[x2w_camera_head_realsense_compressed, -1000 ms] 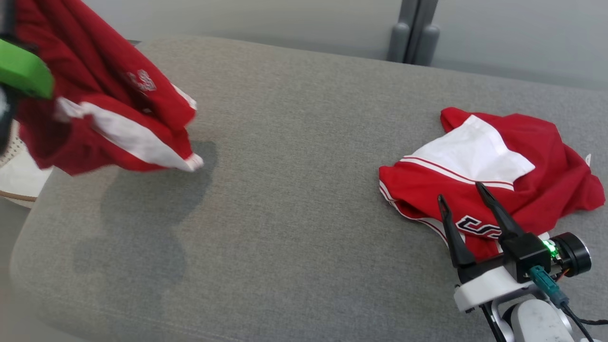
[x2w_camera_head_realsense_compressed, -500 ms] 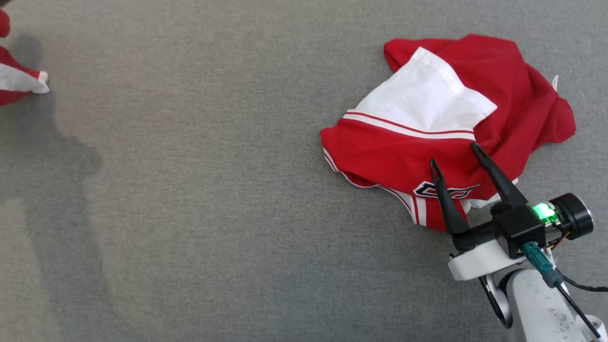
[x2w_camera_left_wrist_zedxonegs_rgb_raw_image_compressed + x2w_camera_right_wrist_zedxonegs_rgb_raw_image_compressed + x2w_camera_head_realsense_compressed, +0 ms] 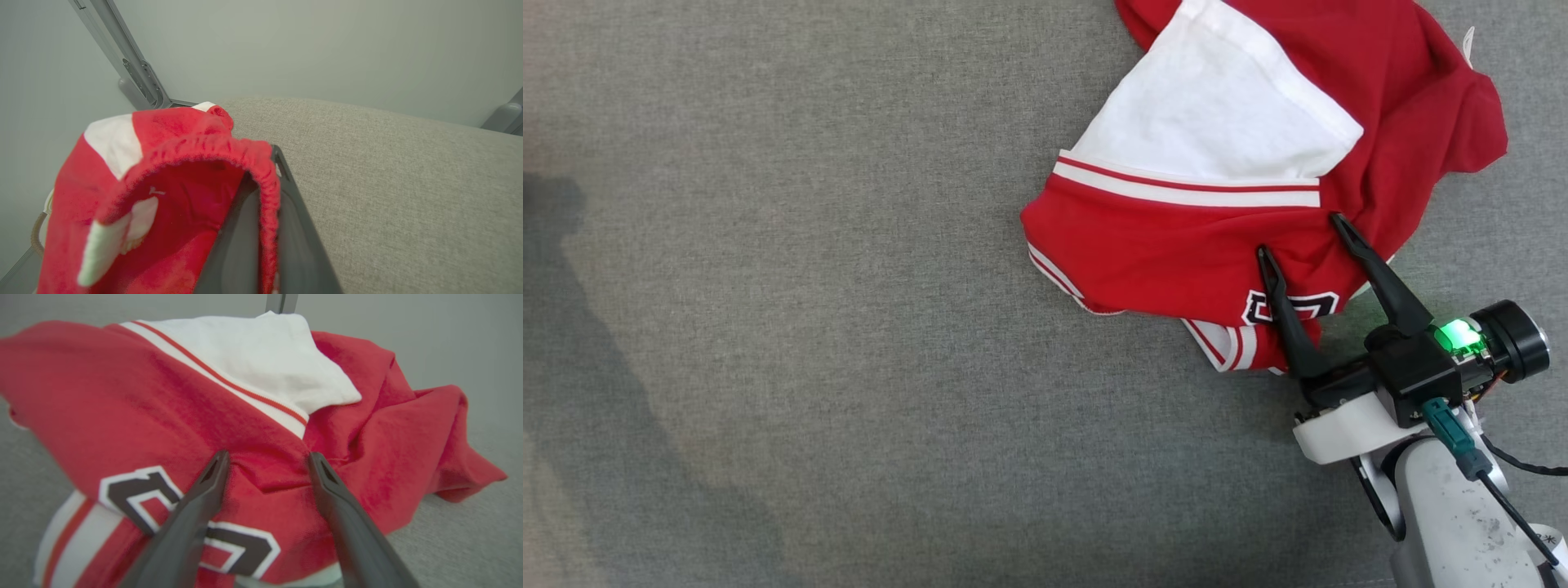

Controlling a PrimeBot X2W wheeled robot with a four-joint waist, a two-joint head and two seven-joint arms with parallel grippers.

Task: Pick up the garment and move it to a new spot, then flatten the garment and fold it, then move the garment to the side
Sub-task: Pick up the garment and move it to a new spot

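One red garment [image 3: 175, 134] hangs clamped in left claw [image 3: 261, 171]; right claw [image 3: 1298, 235] gapes wide over crumpled jersey [image 3: 1168, 253].

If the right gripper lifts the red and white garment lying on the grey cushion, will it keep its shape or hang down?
Probably floppy: the garment lies in soft creases and overlapping folds. Lifted at one spot, it should hang down and partly unfold, much as the other garment droops from the left fingers. It is likely light, since the cloth looks thin.
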